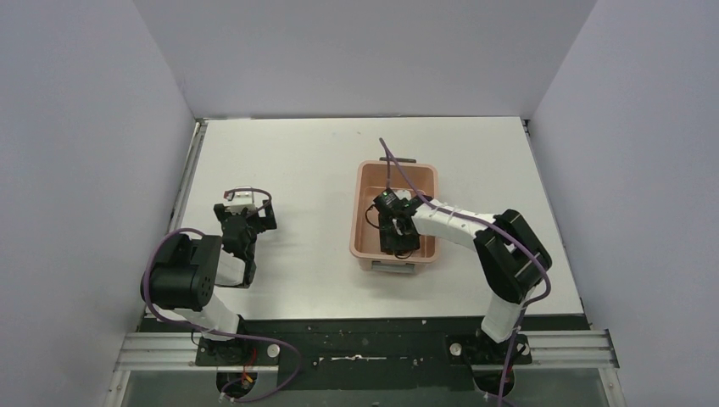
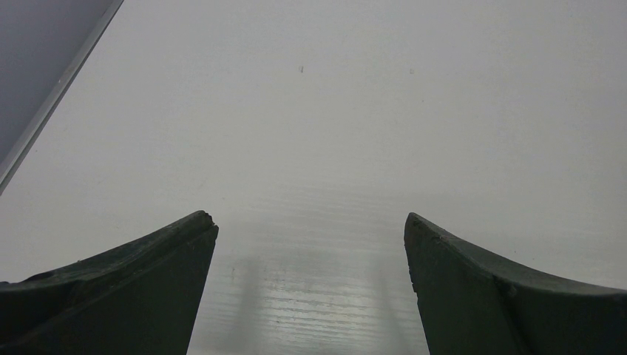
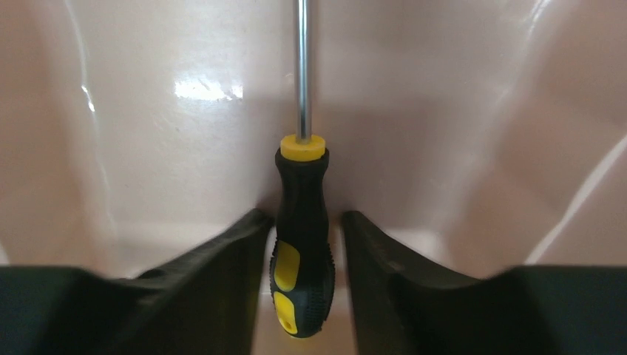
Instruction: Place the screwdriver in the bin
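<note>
The salmon-pink bin [image 1: 365, 182] stands right of the table's middle, and my right gripper [image 1: 397, 236] reaches down inside it. In the right wrist view the screwdriver [image 3: 302, 222], with its black-and-yellow handle and thin metal shaft, lies between the fingers of my right gripper [image 3: 304, 216], its shaft pointing away over the bin's floor [image 3: 148, 148]. The jaws are slightly parted, and a narrow gap shows on each side of the handle. In the top view the gripper hides the screwdriver. My left gripper [image 1: 246, 222] [image 2: 309, 218] hangs open over bare table, holding nothing.
The bin has a dark grey handle [image 1: 398, 159] at its far end and another at its near end [image 1: 392, 268]. Grey walls close in the white table [image 1: 297, 170] on the left, back and right. A metal rail [image 1: 191, 182] runs along the table's left edge.
</note>
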Robot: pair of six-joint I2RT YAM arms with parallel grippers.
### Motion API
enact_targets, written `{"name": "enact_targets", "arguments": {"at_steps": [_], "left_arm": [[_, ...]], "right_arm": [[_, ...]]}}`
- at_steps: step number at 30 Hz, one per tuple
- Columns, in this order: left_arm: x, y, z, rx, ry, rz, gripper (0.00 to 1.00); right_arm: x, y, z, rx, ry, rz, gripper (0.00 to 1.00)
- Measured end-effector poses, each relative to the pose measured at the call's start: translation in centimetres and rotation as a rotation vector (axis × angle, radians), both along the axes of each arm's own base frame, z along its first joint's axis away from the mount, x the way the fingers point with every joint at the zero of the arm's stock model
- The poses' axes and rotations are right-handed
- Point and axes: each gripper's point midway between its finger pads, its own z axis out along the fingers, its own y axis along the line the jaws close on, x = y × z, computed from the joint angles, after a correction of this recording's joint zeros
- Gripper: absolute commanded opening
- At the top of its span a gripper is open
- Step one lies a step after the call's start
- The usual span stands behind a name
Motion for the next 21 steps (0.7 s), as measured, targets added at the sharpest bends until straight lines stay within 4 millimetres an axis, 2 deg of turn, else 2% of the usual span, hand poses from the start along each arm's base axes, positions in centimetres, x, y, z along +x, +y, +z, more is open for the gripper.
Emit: {"name": "enact_targets", "arguments": {"at_steps": [4,6,7,8,12,16,19,21], "left_arm": [[0.0,0.0,0.0,0.000,0.000,0.000,0.97],[0.0,0.0,0.0,0.000,0.000,0.000,0.97],[0.0,0.0,0.0,0.000,0.000,0.000,0.97],[0.0,0.0,0.0,0.000,0.000,0.000,0.97],[0.0,0.0,0.0,0.000,0.000,0.000,0.97],[0.0,0.0,0.0,0.000,0.000,0.000,0.97],[0.0,0.0,0.0,0.000,0.000,0.000,0.97],[0.0,0.0,0.0,0.000,0.000,0.000,0.97]], "right_arm": [[0.8,-0.1,1.3,-0.016,-0.029,-0.009,0.70],[1.5,0.3,3.1,-0.010,-0.064,-0.009,0.85],[2.0,0.8,4.7,0.008,-0.097,-0.003,0.95],[2.4,1.2,5.9,0.026,-0.123,0.000,0.99],[3.6,2.4,13.7,0.138,-0.272,0.025,1.00],[3.8,1.5,21.0,0.218,-0.440,0.036,1.00],[3.5,-0.8,25.4,0.242,-0.570,0.024,1.00],[3.8,-3.5,27.5,0.231,-0.665,-0.023,1.00]]}}
